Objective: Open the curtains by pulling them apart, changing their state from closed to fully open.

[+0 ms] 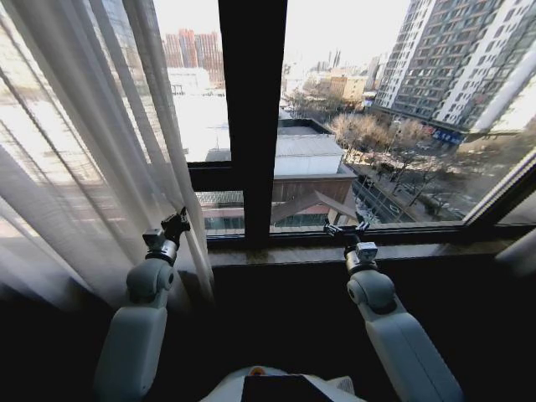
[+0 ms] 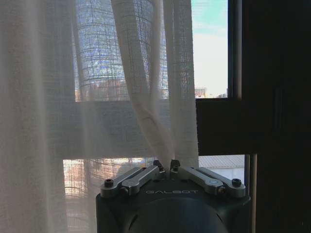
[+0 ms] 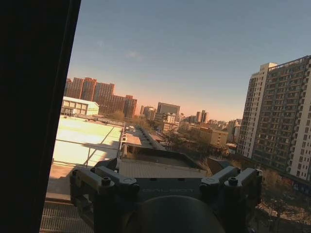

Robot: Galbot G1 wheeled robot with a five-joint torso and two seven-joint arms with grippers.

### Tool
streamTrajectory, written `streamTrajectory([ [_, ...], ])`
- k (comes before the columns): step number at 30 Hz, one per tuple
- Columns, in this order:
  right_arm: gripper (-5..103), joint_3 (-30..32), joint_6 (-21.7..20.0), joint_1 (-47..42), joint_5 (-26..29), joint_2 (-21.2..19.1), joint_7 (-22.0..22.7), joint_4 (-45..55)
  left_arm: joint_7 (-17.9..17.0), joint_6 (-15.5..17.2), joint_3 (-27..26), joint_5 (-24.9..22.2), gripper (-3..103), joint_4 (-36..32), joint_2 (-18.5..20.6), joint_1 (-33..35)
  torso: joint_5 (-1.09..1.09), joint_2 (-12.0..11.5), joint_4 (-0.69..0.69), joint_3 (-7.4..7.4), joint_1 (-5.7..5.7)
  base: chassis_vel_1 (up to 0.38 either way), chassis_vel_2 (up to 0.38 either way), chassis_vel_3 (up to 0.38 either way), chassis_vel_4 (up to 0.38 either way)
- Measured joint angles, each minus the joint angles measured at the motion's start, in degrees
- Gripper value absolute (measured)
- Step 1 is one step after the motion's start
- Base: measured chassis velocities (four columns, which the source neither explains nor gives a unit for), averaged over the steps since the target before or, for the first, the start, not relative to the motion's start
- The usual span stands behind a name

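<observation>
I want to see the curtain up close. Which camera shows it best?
The left wrist view: the curtain hangs right ahead, its weave clear, with the left gripper pinching a fold. The head view shows the curtain bunched at the left, farther off. The right wrist view faces bare window.

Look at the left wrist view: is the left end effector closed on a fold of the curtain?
Yes, the left end effector has its fingertips pinched together on a hanging fold of the sheer curtain.
</observation>
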Motion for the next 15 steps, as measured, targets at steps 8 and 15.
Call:
streamTrajectory([
  [8, 100, -2.6, -0.6, 0.0, 2.6, 0.1, 0.0, 1.4, 2.1, -0.7, -2.6, 2.4, 0, -4.7, -1.9, 4.6, 0.00, 0.0, 0.01, 0.00, 0.00, 0.000, 0.000, 0.000, 0.000],
  [15, 100, -4.0, -1.9, 0.6, 2.9, 0.8, -0.3, 2.5, 3.6, -1.5, -3.5, 2.9, 0, -5.8, -2.1, 6.2, 0.00, 0.0, 0.00, 0.00, 0.00, 0.000, 0.000, 0.000, 0.000],
])
